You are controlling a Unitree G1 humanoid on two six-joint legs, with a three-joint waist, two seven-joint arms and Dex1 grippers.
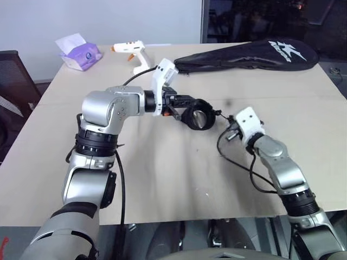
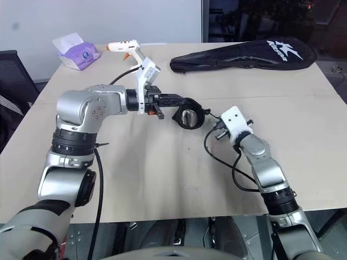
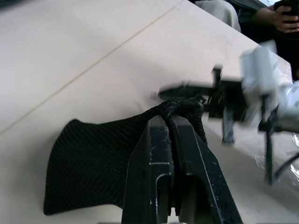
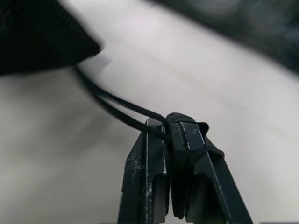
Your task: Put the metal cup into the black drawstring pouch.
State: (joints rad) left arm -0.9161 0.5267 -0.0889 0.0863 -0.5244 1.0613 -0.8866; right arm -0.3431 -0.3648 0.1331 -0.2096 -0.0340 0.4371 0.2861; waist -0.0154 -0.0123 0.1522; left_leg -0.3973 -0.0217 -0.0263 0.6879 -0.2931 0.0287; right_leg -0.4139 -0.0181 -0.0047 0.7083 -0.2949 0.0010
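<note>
The black drawstring pouch [image 1: 191,120] hangs just above the table's middle, its round mouth facing me. Inside the mouth a silvery shine shows, the metal cup [image 1: 203,115]. My left gripper [image 1: 186,103] is shut on the pouch's gathered rim; the left wrist view shows its fingers [image 3: 156,140] pinching the black fabric [image 3: 88,163]. My right gripper [image 4: 170,122] sits right of the pouch, shut on the thin black cord [image 4: 117,109] that runs taut back to the pouch [image 4: 37,37].
A long black racket bag [image 1: 249,57] lies across the table's far right. A white glue gun [image 1: 133,51] and a purple tissue pack [image 1: 80,54] sit at the far left. A black chair [image 1: 13,76] stands beyond the left edge. A person's hand [image 3: 280,14] shows past the table.
</note>
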